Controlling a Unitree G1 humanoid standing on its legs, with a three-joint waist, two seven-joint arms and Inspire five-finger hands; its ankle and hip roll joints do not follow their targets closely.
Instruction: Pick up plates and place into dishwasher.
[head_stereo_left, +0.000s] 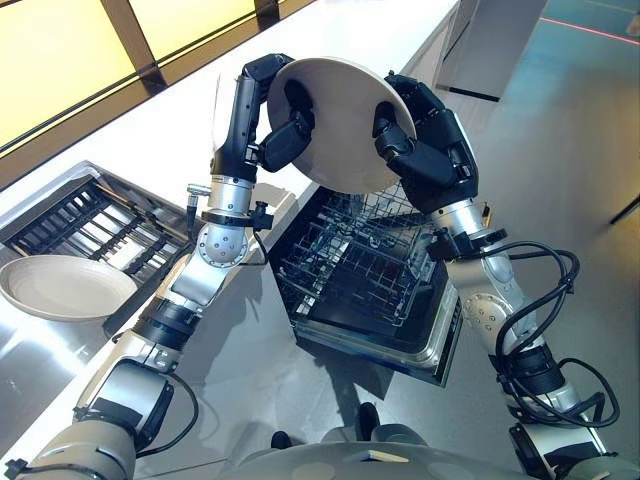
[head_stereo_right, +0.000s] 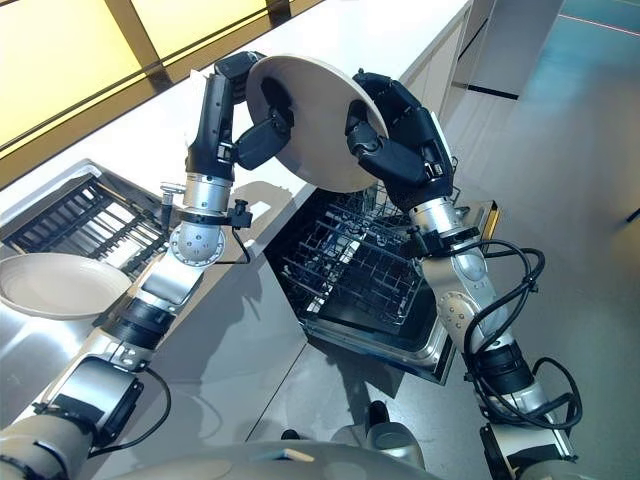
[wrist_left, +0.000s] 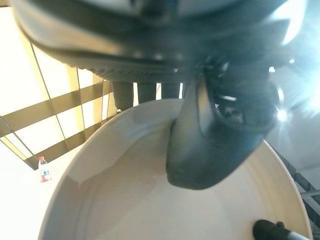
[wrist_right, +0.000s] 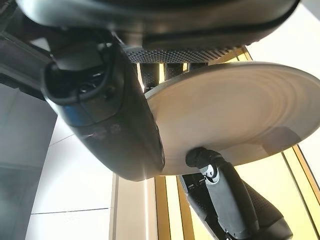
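Note:
A beige plate (head_stereo_left: 340, 118) is held up on edge above the open dishwasher rack (head_stereo_left: 365, 265). My left hand (head_stereo_left: 282, 130) grips its left rim, with the thumb pressed on the plate's face (wrist_left: 150, 200). My right hand (head_stereo_left: 420, 140) pinches the opposite rim, thumb on the near face and fingers behind the plate (wrist_right: 240, 115). A second beige plate (head_stereo_left: 62, 287) lies flat on the counter by the drying rack at the left.
The dishwasher door (head_stereo_left: 400, 345) is down and the wire rack is pulled out over it. A dark drying rack (head_stereo_left: 95, 225) is set into the steel counter (head_stereo_left: 230, 350) at the left. Grey floor (head_stereo_left: 570, 150) lies to the right.

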